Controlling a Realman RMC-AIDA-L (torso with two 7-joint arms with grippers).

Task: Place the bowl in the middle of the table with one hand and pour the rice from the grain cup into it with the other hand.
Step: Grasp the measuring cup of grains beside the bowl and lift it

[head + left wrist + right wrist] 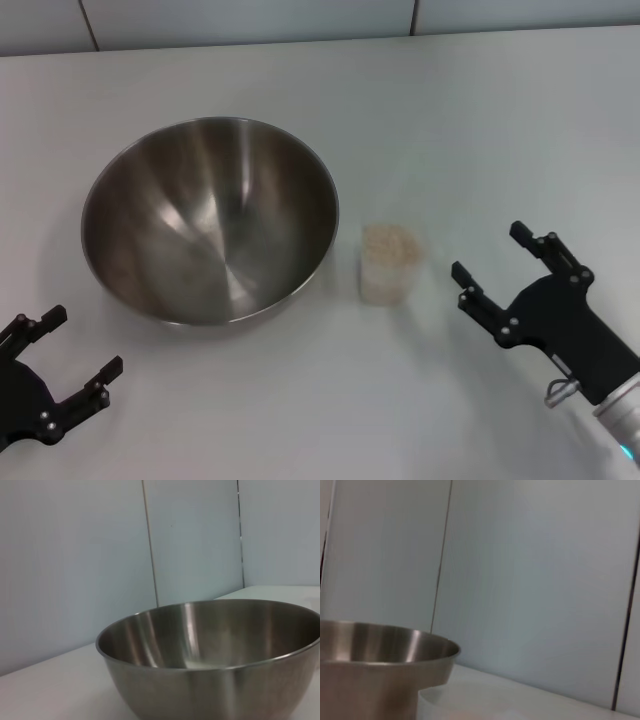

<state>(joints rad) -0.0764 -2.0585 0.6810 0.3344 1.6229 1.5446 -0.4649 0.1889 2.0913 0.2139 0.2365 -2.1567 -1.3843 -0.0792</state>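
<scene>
The steel bowl (210,218) stands empty on the white table (480,130), left of centre. It also shows in the left wrist view (210,655) and the right wrist view (380,665). The clear grain cup (388,264) stands upright just right of the bowl, full of pale rice (389,245). My left gripper (62,348) is open near the front left, a little short of the bowl. My right gripper (490,255) is open to the right of the cup, apart from it. The cup's rim shows faintly in the right wrist view (470,702).
A pale panelled wall (300,20) runs along the table's far edge. Bare tabletop lies behind the bowl and cup and to the far right.
</scene>
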